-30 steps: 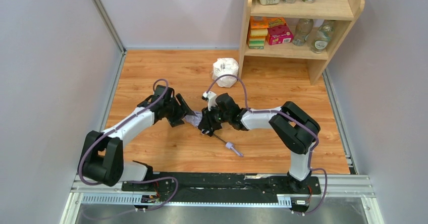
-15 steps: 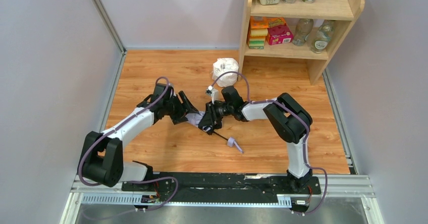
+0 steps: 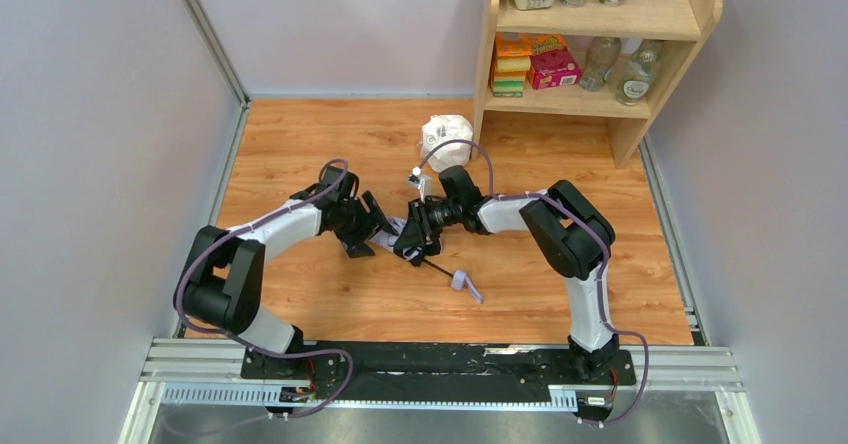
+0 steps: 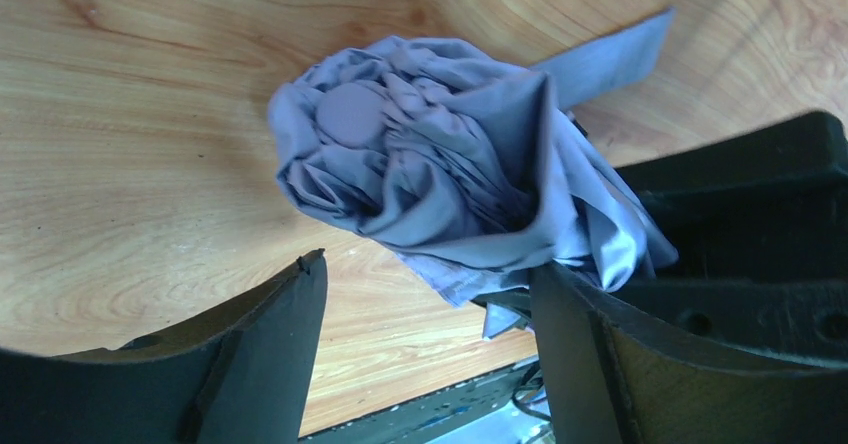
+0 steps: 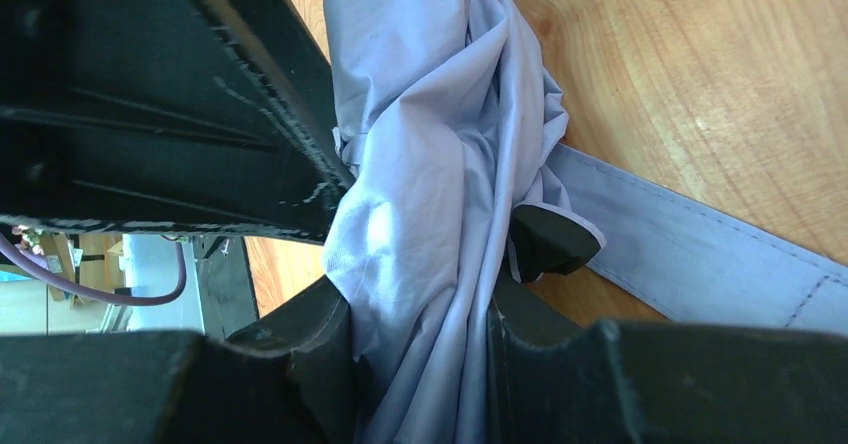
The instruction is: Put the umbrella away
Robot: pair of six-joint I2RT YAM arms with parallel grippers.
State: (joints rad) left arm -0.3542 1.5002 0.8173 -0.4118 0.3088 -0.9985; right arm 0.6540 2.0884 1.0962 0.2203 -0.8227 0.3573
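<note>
The umbrella (image 3: 397, 230) lies on the wood floor between my two grippers. Its pale lavender canopy (image 4: 440, 164) is bunched into a crumpled bundle. The thin black shaft (image 3: 437, 266) runs toward the near right and ends at the small lavender handle (image 3: 460, 282). My right gripper (image 5: 420, 334) is shut on the canopy folds (image 5: 430, 214). The closure strap (image 5: 700, 254) lies flat on the wood beside it. My left gripper (image 4: 425, 294) stands wide open at the canopy's tip end. Its right finger (image 4: 580, 354) brushes the fabric and its left finger (image 4: 270, 354) is apart from it.
A white plastic-wrapped lump (image 3: 447, 139) sits on the floor behind the grippers. At the back right a wooden shelf (image 3: 690, 9) holds boxes, bottles and cups. Grey walls close in left and right. The arms' mounting rail (image 3: 440, 359) runs along the near edge.
The left gripper has opened wider and shifted right toward the canopy. The right gripper has stayed almost in place with the umbrella, and the handle has barely moved.
</note>
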